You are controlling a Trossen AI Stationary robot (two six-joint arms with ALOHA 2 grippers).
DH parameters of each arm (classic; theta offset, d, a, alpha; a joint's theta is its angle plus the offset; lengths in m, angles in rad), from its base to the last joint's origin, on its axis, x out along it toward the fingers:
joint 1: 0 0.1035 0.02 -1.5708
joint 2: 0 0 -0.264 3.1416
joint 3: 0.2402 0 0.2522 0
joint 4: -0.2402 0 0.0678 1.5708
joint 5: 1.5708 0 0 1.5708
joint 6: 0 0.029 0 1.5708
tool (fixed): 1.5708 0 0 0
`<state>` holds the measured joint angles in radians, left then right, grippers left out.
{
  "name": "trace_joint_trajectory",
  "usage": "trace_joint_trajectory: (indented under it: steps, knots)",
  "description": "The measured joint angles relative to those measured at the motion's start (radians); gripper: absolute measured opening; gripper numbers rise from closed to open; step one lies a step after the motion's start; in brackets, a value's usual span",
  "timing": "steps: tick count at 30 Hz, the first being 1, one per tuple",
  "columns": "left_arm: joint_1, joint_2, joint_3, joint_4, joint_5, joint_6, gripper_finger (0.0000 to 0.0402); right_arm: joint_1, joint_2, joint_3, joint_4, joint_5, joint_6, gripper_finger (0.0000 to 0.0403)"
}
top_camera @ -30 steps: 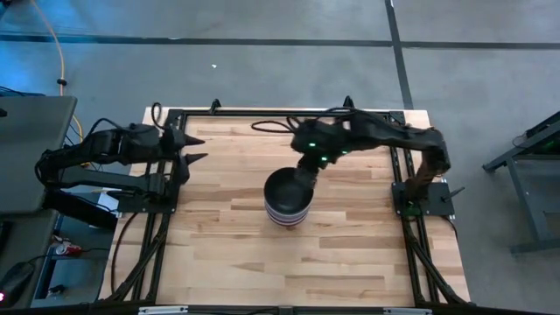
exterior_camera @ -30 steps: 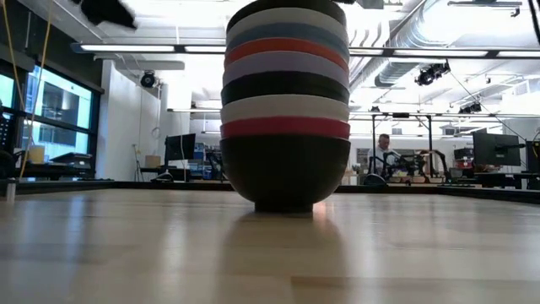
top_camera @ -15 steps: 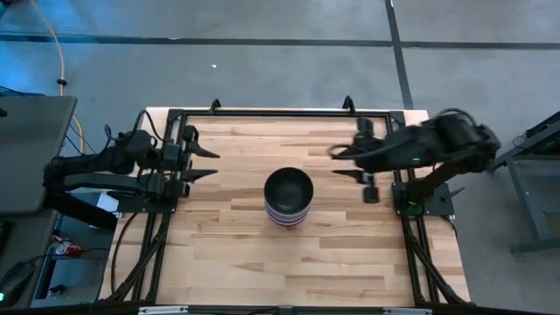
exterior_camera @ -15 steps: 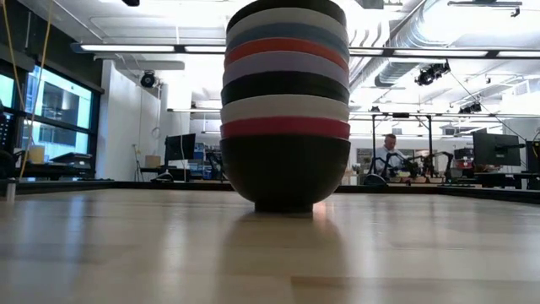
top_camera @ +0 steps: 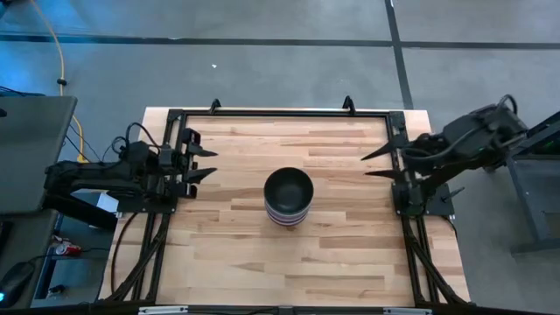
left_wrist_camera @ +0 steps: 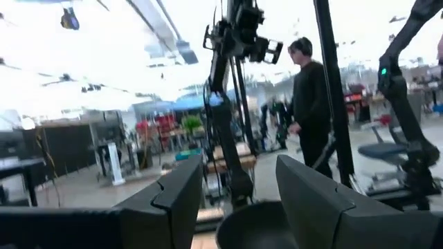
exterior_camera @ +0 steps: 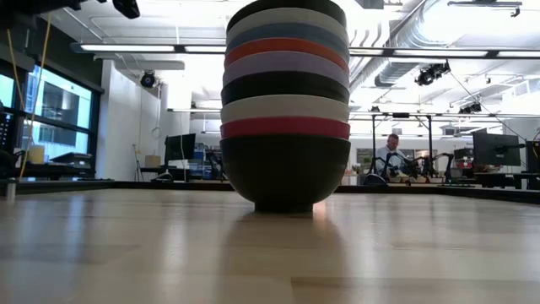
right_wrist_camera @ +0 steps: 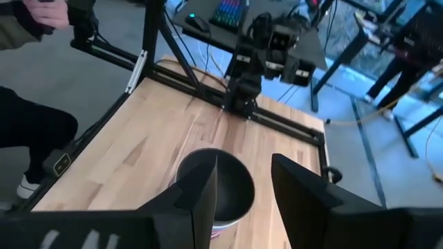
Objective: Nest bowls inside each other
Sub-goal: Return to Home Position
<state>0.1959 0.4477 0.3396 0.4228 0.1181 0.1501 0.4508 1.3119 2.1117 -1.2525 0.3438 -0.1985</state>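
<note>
The bowls stand nested in one stack [top_camera: 289, 197] at the middle of the table, the bottom black bowl's foot [exterior_camera: 285, 203] on the wood. Above it I see bands of magenta, white, black, lavender, red, blue and white, with a black bowl [right_wrist_camera: 232, 187] on top. My left gripper [top_camera: 213, 163] hangs open at the table's left edge, pointing at the stack from well off. My right gripper [top_camera: 367, 165] is open near the right edge, raised and slanting down toward the stack. Nothing lies between either pair of fingers [left_wrist_camera: 173, 200] [right_wrist_camera: 297, 183].
A black frame [top_camera: 280, 114] runs along the table's far edge and both sides. Bare wood surrounds the stack. People stand beyond the table: one in dark clothes [left_wrist_camera: 311, 104], one beside the table's edge [right_wrist_camera: 28, 124], one far off [exterior_camera: 390, 152].
My right gripper has drawn back from just over the stack toward the table's right edge, rising and rolling as it went. My left gripper has risen a little at the left edge and tipped its fingers upward. The stack has kept still.
</note>
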Motion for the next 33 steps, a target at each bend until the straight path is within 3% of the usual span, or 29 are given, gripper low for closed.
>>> trace_joint_trajectory:
  steps: [14,24,33]
  knots:
    - [0.0,0.004,-0.261,0.387,-0.108,-0.024,0.0172,0.0,-0.051,0.0,-0.01,-0.021,-0.089,0.0131]
    - [-0.023,0.004,-0.328,0.431,-0.131,-0.051,0.0172,0.0,-0.056,0.0,-0.026,-0.022,-0.068,0.0131]
    - [-0.105,0.004,-0.329,0.518,-0.131,0.022,0.0172,0.0,-0.056,0.0,-0.027,-0.022,-0.068,0.0131]
